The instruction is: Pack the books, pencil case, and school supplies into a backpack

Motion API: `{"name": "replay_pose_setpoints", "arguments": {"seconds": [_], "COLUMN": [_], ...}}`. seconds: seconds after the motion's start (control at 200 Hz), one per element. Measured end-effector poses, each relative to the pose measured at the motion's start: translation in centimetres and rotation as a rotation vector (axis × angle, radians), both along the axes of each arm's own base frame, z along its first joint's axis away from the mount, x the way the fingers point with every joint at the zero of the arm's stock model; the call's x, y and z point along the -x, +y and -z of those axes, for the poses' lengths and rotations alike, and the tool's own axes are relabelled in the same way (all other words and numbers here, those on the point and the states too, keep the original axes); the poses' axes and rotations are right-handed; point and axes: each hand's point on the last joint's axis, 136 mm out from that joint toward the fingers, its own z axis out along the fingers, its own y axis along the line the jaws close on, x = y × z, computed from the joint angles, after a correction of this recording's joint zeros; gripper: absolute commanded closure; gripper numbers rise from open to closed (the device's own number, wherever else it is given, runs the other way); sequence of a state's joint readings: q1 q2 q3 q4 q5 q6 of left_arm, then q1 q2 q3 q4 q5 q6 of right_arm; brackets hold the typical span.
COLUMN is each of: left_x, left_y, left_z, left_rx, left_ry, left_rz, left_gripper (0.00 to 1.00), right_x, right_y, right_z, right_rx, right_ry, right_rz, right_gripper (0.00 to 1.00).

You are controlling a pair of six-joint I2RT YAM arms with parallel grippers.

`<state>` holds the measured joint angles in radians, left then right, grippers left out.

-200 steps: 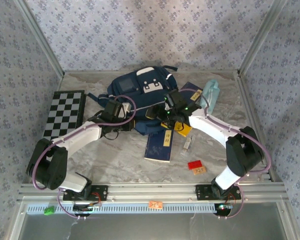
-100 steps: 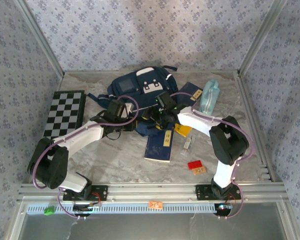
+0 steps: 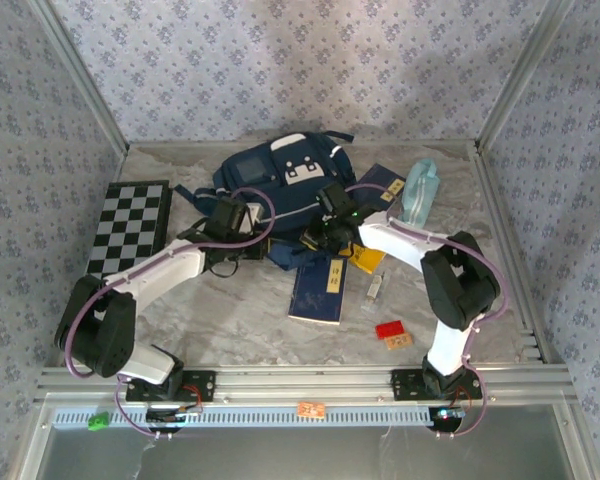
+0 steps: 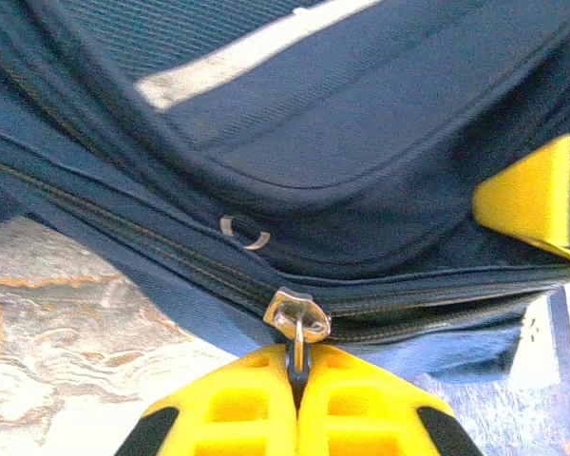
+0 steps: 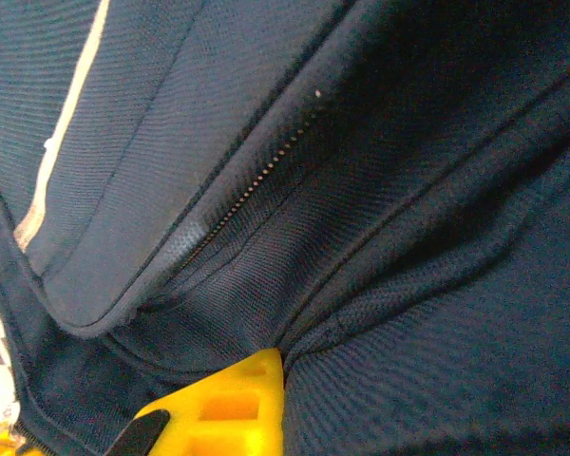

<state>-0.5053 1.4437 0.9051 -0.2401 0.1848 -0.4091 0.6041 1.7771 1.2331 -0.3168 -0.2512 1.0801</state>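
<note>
Three thin paperback books lie out on the marbled table point(image 3: 230, 310). One dark navy book with a small yellow label point(image 3: 318, 290) is flat in front of the bag, a second navy book point(image 3: 382, 184) lies to its right nearer the far wall, and one bright yellow book point(image 3: 366, 258) is partly covered by the right arm. The one container is a large navy blue fabric backpack with white patches point(image 3: 280, 175), lying at the far centre. The books, the pouch and the small item all rest outside it on the table. One soft pale teal-blue pencil case point(image 3: 418, 192) lies just beside the second navy book. One small clear oblong school-supply item point(image 3: 374, 288) sits just right of the near navy book. Closer in are two small blocks, one red point(image 3: 388, 328) and one orange point(image 3: 400, 341). One black-and-white checkered board point(image 3: 130, 228) lies at the left. The left gripper point(image 4: 296, 372) has its yellow fingers pressed together on the metal zipper pull point(image 4: 297, 318) of the backpack. The right gripper point(image 5: 277, 359) is closed on a puckered fold of the backpack's fabric.
</note>
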Motion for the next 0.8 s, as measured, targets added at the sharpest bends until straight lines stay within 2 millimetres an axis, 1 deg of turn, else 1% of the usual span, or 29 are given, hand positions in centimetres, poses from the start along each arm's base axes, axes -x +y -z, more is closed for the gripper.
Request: {"name": "replay_pose_setpoints", "arguments": {"seconds": [0.05,0.11,0.22,0.345,0.43,0.525,0.63,0.725,0.8], "left_x": [-0.6,-1.7,-4.5,-6.8,-8.1,-9.5,-10.2,-10.8,-12.1], "left_y": [0.8,2.2,5.0,7.1,7.8,7.8,7.8,8.2,8.8], "left_z": [-0.2,-0.3,-0.4,0.3,0.8,1.4,2.2,2.4,2.0], "left_rx": [0.009,0.014,0.020,0.029,0.032,0.038,0.042,0.044,0.047], "left_ry": [-0.001,-0.001,0.007,0.034,0.053,0.072,0.091,0.102,0.097], "left_rz": [-0.024,-0.068,-0.160,-0.237,-0.264,-0.274,-0.287,-0.305,-0.325], "left_gripper": [1.00,1.00,1.00,1.00,1.00,1.00,1.00,1.00,1.00], "right_x": [-0.3,-0.5,-0.8,-0.9,-0.9,-0.8,-0.7,-0.3,0.0], "right_y": [-0.3,-0.7,-1.3,-2.1,-2.4,-2.7,-2.5,-1.8,-0.3], "right_z": [-0.7,-1.5,-3.0,-3.9,-4.0,-4.0,-3.9,-4.0,-4.1], "right_rx": [-0.007,-0.014,-0.023,-0.016,-0.004,0.011,0.017,0.026,0.028], "right_ry": [-0.016,-0.035,-0.069,-0.091,-0.098,-0.100,-0.103,-0.110,-0.119], "right_rz": [0.005,0.009,0.010,0.013,0.012,0.013,0.012,-0.003,-0.025], "right_gripper": [1.00,1.00,1.00,1.00,1.00,1.00,1.00,1.00,1.00]}}
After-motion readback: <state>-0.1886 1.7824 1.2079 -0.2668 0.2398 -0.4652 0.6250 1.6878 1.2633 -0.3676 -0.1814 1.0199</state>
